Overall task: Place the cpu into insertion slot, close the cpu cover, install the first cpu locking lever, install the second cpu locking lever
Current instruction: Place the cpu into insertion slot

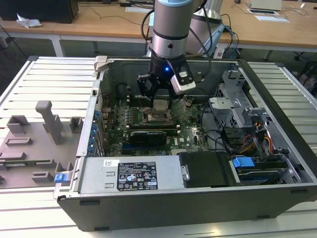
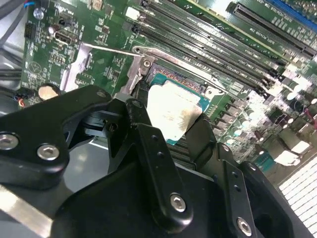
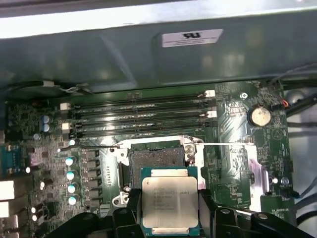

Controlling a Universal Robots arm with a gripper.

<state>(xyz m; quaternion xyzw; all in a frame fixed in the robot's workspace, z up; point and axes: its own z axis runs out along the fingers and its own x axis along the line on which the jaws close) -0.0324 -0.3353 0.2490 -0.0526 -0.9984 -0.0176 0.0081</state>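
My gripper [image 1: 162, 105] reaches down into the open computer case and is shut on the cpu [image 3: 168, 203], a pale silver square chip with a teal edge. One black finger [image 3: 131, 210] presses each of two opposite sides. In both wrist views the cpu [image 2: 173, 111] hangs a little above the motherboard, over and slightly off the insertion slot [image 3: 154, 159]. The slot is dark, has a metal rim and lies uncovered. The cpu cover [image 3: 250, 168] seems to lie swung open beside the slot. A thin wire lever [image 3: 228, 145] stretches out from the slot's corner.
Long black memory slots [image 3: 143, 116] run just past the socket. A coin cell [image 3: 259, 116] sits near the cover. The case walls, a power supply [image 1: 131, 176], a drive cage [image 1: 237, 99] and cables [image 1: 247, 139] ring the board. A grey fixture tray [image 1: 34, 144] lies outside, at the exterior view's left.
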